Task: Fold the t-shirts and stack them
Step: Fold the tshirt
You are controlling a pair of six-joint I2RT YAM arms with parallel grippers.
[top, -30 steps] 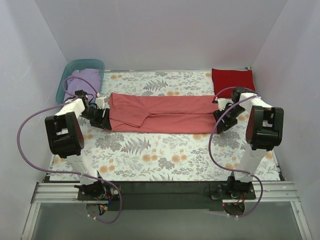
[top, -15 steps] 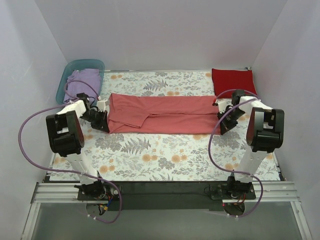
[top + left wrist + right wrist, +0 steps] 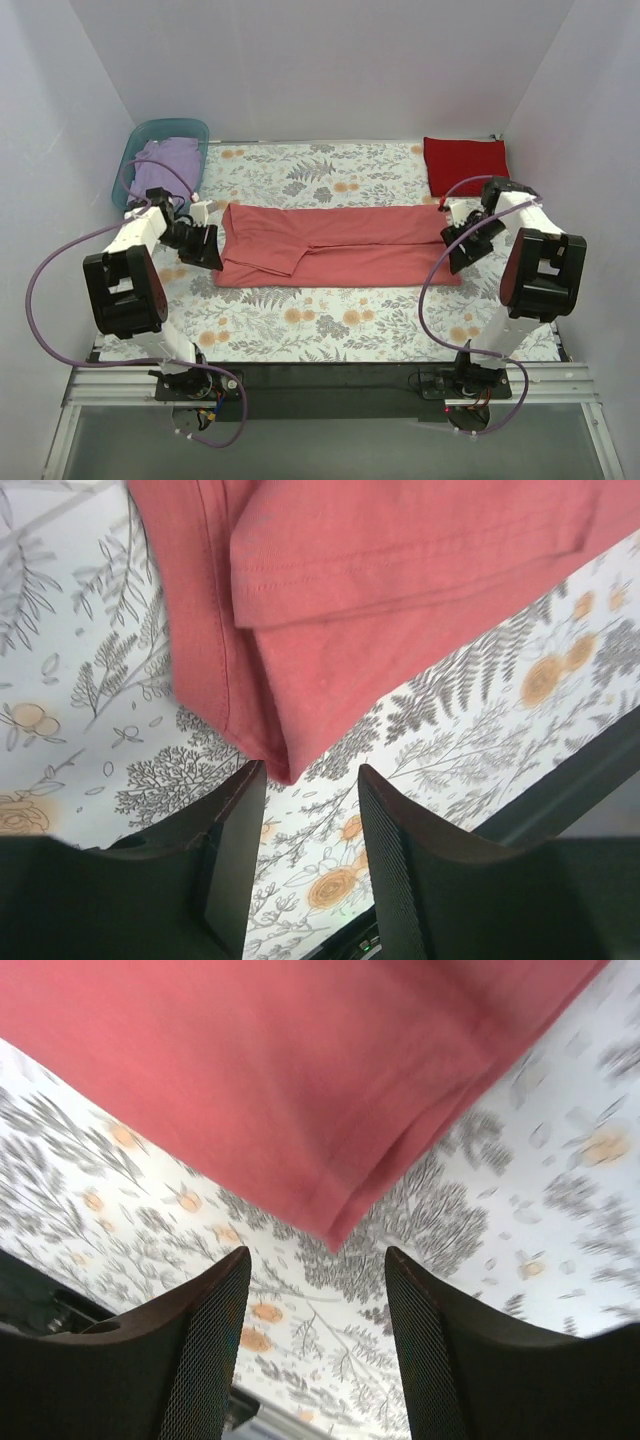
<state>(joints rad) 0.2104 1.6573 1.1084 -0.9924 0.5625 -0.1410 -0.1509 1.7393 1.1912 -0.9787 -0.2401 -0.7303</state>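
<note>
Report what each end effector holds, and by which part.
Nothing. The left end effector and right end effector are both open; a corner of the pink shirt lies just ahead of each, ungripped.

Salmon-pink t-shirt [image 3: 340, 235] fills mid-table; floral cloth [image 3: 330, 320] nearer lies bare; teal tub [image 3: 170, 124] blocks far-left.

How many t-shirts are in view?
3. The salmon-pink shirt lies spread on the floral cloth, centre; the deep red shirt sits folded at the far right corner; the lavender shirt is bunched in the teal tub, far left. Others could hide beneath it.
</note>
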